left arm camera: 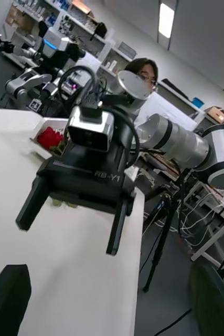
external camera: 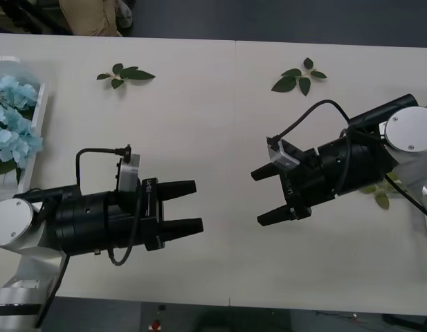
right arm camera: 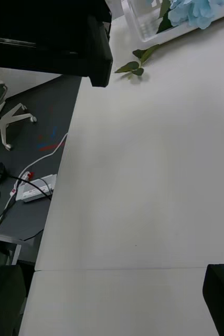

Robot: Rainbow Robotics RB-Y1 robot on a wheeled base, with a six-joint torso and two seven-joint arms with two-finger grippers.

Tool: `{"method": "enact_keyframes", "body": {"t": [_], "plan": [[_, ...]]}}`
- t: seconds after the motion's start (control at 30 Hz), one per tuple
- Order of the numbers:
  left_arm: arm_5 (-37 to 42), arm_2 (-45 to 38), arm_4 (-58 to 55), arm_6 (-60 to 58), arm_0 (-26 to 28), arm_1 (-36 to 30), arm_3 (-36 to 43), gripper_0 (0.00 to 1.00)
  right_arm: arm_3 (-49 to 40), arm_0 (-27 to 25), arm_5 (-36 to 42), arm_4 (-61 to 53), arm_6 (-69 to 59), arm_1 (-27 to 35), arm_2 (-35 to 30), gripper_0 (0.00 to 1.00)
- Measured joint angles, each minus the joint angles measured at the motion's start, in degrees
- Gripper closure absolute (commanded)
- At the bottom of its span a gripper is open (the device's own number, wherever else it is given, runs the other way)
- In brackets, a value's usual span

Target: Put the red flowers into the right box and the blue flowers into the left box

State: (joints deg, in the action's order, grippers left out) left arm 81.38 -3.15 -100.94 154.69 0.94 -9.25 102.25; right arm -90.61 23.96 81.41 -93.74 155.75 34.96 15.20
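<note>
Pale blue flowers [external camera: 12, 117] lie in the white left box [external camera: 40, 114] at the table's far left; the right wrist view shows the blue flowers [right arm camera: 201, 10] inside the ridged left box [right arm camera: 148, 26]. In the left wrist view, red flowers [left arm camera: 50, 137] lie in the white right box [left arm camera: 44, 124] behind the right arm. My left gripper [external camera: 189, 206] and my right gripper [external camera: 265, 196] hover open over the table's middle, facing each other with nothing between their fingers. The left wrist view looks straight at the right gripper [left arm camera: 70, 233].
Two loose green leaf sprigs lie near the far edge, one at the left [external camera: 125, 75] and one at the right [external camera: 300, 77]. A pale leaf [external camera: 380, 197] lies under the right arm. The table's near edge runs just below both arms.
</note>
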Motion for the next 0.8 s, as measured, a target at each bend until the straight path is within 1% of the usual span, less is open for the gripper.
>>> {"method": "enact_keyframes", "body": {"t": [0.2,0.4,0.53,0.67,0.8], "plan": [[0.02,0.33,-0.19,0.00,-3.12,0.00,0.88,0.13,0.00,0.00,0.00,0.00,0.00,0.00,0.00,0.00],[0.03,0.33,-0.06,0.00,-3.30,-0.12,4.09,0.13,0.00,0.00,0.00,0.00,0.00,0.00,0.00,0.01],[0.03,0.33,1.11,0.00,-3.38,-1.52,6.24,0.13,0.00,0.00,0.00,0.00,0.00,0.00,0.00,0.00],[0.03,0.33,1.10,0.00,-3.45,-3.30,6.79,0.13,0.00,0.00,0.00,0.00,0.00,0.00,0.00,0.00],[0.03,0.33,1.10,0.00,-3.45,-3.58,6.79,0.13,0.00,0.00,0.00,0.00,0.00,0.00,0.00,0.00]]}}
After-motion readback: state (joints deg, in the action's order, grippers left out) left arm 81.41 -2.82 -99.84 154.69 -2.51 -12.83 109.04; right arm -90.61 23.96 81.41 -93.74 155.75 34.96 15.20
